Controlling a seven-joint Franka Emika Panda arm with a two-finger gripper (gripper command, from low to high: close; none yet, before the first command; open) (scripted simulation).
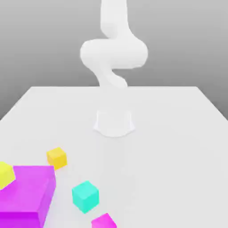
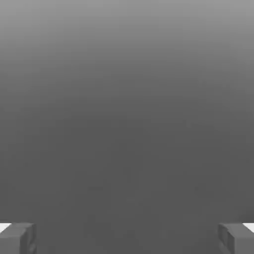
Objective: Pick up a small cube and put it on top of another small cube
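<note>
A small teal cube (image 1: 85, 196) rests on the white table (image 1: 169, 133) near its front edge, toward the exterior view's left. Further back and more to the left sits the small orange-yellow cube (image 1: 57, 157). The two are apart, each on the table. The white arm (image 1: 113, 53) rises at the back of the table above its round base (image 1: 114, 122). In the hand view my gripper (image 2: 127, 238) is open, its two grey fingertips (image 2: 17, 238) set wide apart with nothing between them, facing a plain grey background.
A big magenta block (image 1: 26, 193) stands at the front left corner, with a lemon-yellow cube (image 1: 5, 174) at its left side. A small magenta cube (image 1: 103, 221) lies at the front edge, just right of the teal cube.
</note>
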